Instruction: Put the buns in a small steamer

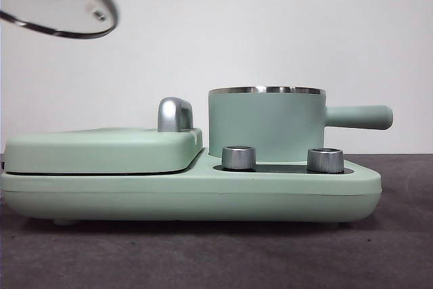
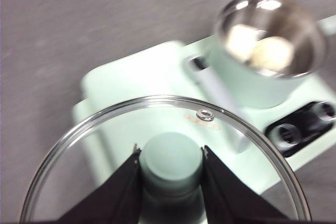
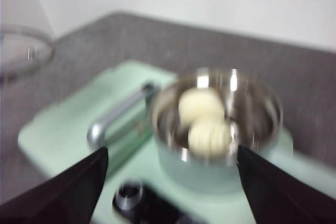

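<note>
- The left gripper (image 2: 171,163) pinches the mint green knob (image 2: 170,158) of the round glass lid with a steel rim (image 2: 157,103), its black jaws pressed against the knob's two sides; the lid hangs tilted, high and well to one side of the pot.
- The likeliest fault is the lid slipping or swinging: the knob is smooth and round, and a tilted lid could meet the rim crookedly and fail to seat.
- The right gripper (image 3: 170,182) is spread wide and empty, poised above and just short of the pot; if it lingers there, the returning lid could strike it.
- Both buns, the smooth white one (image 3: 200,105) and the ridged round one (image 3: 210,136), already lie touching inside the mint green cylindrical steamer pot with a steel rim and straight side handle (image 1: 267,126).
- That pot stands on the pale green cooker base (image 1: 189,194), beside the flat green griddle lid with a silver handle (image 1: 101,150), on the dark grey surface (image 1: 216,262).
</note>
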